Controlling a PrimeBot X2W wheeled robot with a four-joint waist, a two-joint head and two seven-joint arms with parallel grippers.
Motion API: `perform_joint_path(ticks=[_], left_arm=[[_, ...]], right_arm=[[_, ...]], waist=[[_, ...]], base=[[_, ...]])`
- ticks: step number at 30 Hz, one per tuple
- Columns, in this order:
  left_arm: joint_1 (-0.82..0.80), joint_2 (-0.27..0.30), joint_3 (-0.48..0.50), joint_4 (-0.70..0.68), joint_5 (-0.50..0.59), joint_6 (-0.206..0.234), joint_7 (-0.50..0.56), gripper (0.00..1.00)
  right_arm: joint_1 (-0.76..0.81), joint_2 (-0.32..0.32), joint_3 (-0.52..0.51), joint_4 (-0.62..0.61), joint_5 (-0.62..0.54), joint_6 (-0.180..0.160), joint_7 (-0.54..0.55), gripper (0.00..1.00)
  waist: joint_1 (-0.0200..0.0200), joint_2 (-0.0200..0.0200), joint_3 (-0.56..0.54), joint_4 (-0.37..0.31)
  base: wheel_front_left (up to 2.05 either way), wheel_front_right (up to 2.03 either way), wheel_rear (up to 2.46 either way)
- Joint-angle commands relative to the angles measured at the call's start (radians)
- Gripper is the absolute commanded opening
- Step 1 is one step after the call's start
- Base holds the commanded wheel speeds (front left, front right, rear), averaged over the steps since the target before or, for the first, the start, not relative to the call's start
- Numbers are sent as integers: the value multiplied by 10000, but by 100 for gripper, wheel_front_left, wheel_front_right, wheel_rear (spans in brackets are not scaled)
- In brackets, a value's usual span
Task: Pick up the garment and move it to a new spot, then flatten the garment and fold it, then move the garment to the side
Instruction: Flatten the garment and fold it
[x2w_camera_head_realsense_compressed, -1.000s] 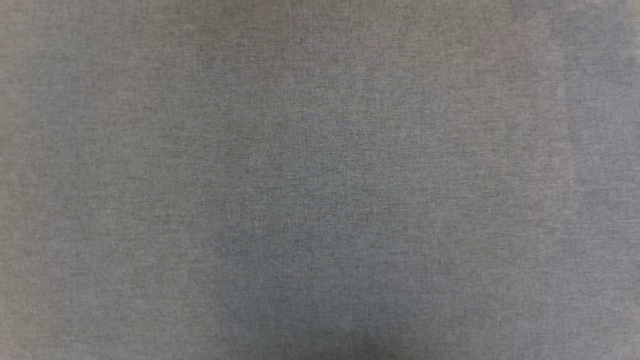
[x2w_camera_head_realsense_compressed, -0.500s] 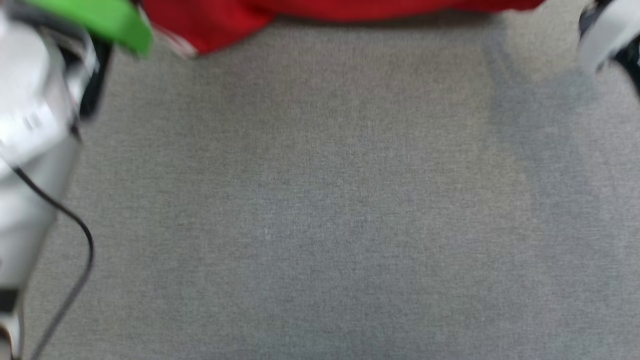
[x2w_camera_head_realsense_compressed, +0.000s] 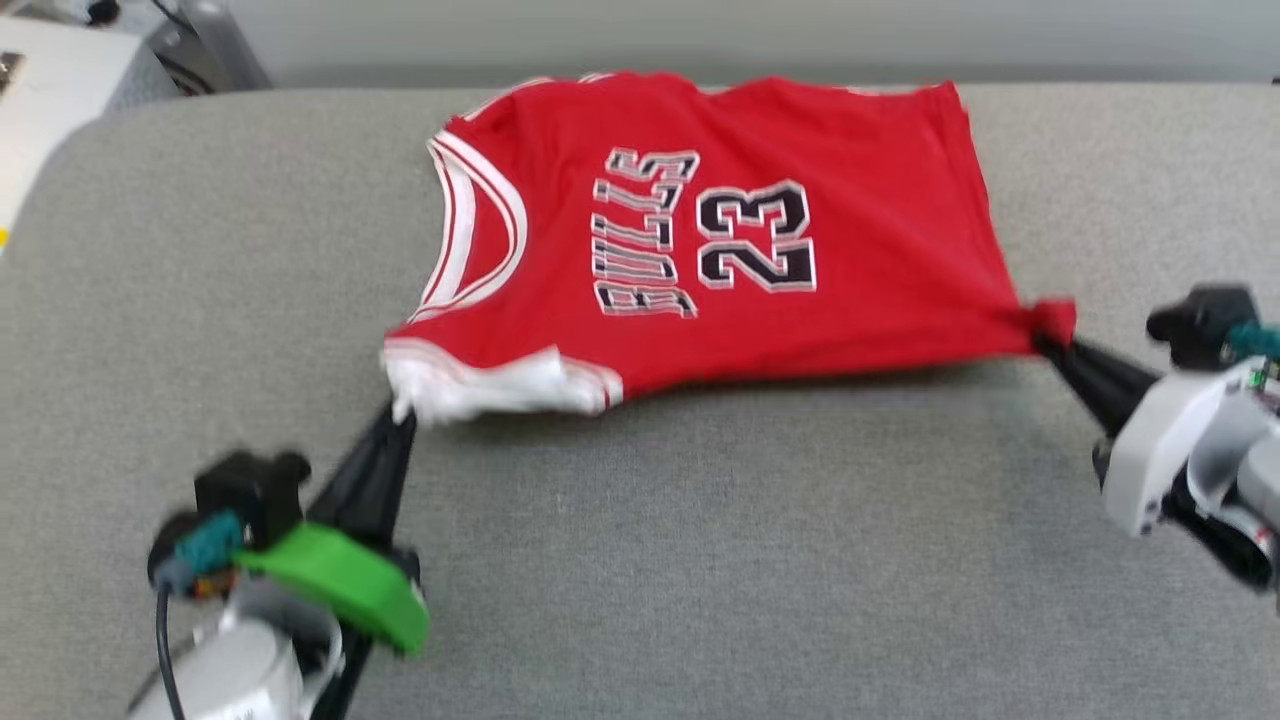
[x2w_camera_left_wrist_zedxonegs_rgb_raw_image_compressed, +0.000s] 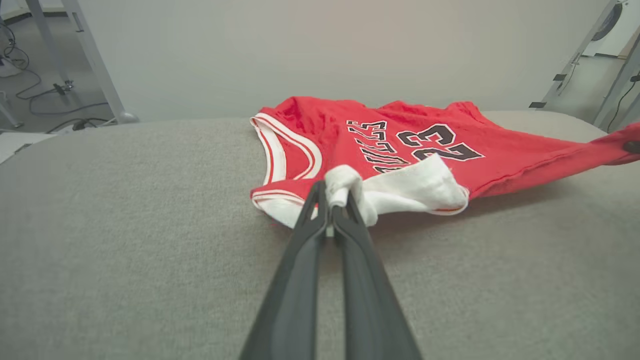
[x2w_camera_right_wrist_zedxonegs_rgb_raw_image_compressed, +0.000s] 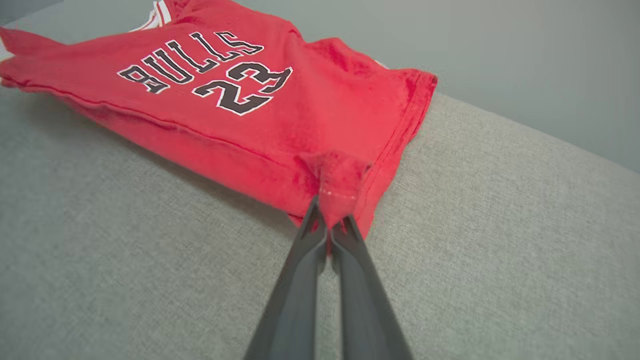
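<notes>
Red garment (x2w_camera_head_realsense_compressed: 880, 260) on grey table (x2w_camera_head_realsense_compressed: 700, 560) | left gripper (x2w_camera_head_realsense_compressed: 400, 418) pinching its white sleeve (x2w_camera_head_realsense_compressed: 500, 385) | right gripper (x2w_camera_head_realsense_compressed: 1048, 342) pinching its hem corner (x2w_camera_head_realsense_compressed: 1055, 318)

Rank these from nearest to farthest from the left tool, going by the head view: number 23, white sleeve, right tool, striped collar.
1. white sleeve, pinched in the left tool.
2. striped collar, beyond the sleeve, at the left end of the shirt.
3. number 23, in the middle of the shirt.
4. right tool, gripping the far right corner of the shirt.
</notes>
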Motion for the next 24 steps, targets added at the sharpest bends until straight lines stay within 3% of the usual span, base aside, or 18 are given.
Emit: perform_joint_path(ticks=[1, 3, 12, 24], left_arm=[[513, 140, 11, -134, -235, 140, 33, 0], [1263, 230, 25, -319, -532, 327, 59, 0], [3694, 594, -165, -1175, -1978, 312, 545, 0], [5099, 907, -721, -1325, -2627, 237, 1167, 0]], right_arm=[[355, -54, 47, -29, 189, -7, -2, 0], [853, -104, 101, -59, 269, -7, -3, 0], [2988, -739, -66, -730, 984, -7, 53, 0], [5603, -1604, -999, -1874, 1674, -7, 452, 0]], waist=[[1, 0, -728, 57], [1, 0, -940, 51], [1, 0, -1694, 139], [1, 0, -2059, 135]], base=[[0, 0, 0], [0, 0, 0], [0, 0, 0], [0, 0, 0]])
